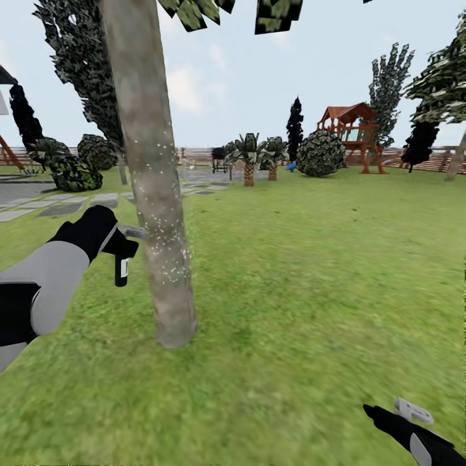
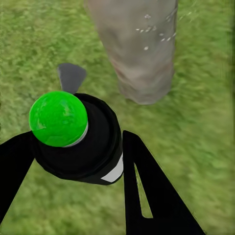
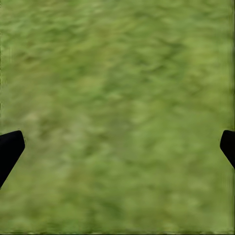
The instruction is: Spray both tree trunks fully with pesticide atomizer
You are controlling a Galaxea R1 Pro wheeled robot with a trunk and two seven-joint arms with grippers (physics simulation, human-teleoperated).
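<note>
We stood on a wide green lawn (image 1: 310, 272) under a pale sky, with a brown slat fence (image 1: 200, 154) far off, round bushes (image 1: 320, 153), a paved patch (image 1: 58, 204) and a red wooden play tower (image 1: 353, 133) along it. Our left pincer (image 1: 123, 243) was pinching the pesticide atomizer (image 1: 121, 268), a slim dark bottle with a white label patch; in the left wrist view its black fingers (image 2: 147, 191) pressed both sides of the bottle (image 2: 90, 152), whose green cap (image 2: 58, 118) faced the camera. Just ahead of this pincer rose the tree trunk (image 1: 155, 194), thick and mottled grey-brown, speckled with fine white droplets (image 1: 169, 252) at the pincer's height. Our right pincer (image 1: 388, 414) hung low over bare grass, well apart from the trunk, its fingertips (image 3: 10, 149) spread wide and holding nothing.
</note>
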